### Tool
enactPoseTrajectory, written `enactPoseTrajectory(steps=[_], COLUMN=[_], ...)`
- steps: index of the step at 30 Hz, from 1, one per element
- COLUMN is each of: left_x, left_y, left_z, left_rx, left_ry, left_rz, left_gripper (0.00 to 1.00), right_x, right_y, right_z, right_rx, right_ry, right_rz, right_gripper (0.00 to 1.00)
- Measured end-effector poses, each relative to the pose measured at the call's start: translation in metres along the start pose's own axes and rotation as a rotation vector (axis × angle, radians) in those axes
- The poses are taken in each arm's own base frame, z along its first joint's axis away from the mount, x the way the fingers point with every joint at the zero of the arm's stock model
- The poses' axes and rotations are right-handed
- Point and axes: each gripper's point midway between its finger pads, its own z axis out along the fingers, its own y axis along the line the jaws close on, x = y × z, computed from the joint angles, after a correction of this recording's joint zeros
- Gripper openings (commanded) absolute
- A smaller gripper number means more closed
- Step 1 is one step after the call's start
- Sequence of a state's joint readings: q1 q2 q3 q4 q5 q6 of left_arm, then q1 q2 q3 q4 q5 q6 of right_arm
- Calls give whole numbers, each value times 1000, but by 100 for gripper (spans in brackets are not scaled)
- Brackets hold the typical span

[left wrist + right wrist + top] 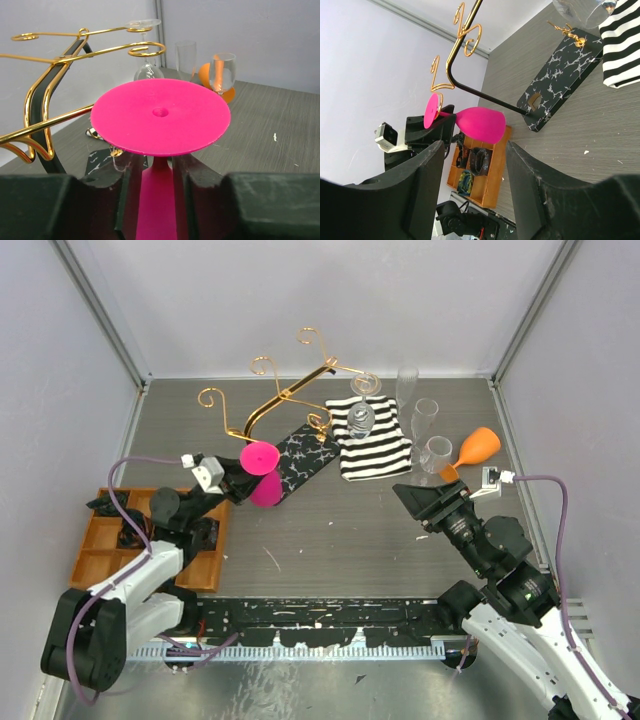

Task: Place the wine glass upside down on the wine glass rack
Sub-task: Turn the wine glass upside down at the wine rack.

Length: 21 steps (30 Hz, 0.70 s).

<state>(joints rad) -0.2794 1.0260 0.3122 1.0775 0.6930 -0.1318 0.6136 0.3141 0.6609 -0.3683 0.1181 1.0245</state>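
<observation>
Left pincer [156, 167] is opening around the inverted wine glass's stem; behind it, an orange tray [82, 562] is holding dark parts [130, 535]. Right pincer [475, 147] is standing spread.

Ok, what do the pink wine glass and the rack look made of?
Pink wine glass: probably plastic, opaque and matte, moulding dimple in its foot. Rack: shiny gold-toned metal wire, thin and reflective; its base is black with white veining, marble-look, possibly imitation.

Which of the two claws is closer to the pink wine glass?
Left. The left claw straddles the stem of the pink wine glass; the right claw hangs open, well off to the glass's right, across the table.
</observation>
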Motion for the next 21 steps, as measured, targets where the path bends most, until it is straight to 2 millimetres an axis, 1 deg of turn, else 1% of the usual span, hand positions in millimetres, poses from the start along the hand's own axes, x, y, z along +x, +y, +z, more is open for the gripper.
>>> enactPoseTrajectory(steps=[4,12,17,21], left_x=[3,4,-3,-14], left_y=[2,7,11,12], left_z=[-2,-6,-17,-26], left_rx=[-20,-63,-137,-188], left_ry=[12,30,15,-6], left_rz=[0,-6,-2,9], left_gripper=[49,58,61,62], right_x=[1,1,0,-1], right_y=[-2,-2,-4,-6], right_z=[1,1,1,1], right_rx=[4,5,7,11], right_ry=[2,2,-2,-7], right_rz=[-1,-7,-39,-84], right_gripper=[58,58,59,59])
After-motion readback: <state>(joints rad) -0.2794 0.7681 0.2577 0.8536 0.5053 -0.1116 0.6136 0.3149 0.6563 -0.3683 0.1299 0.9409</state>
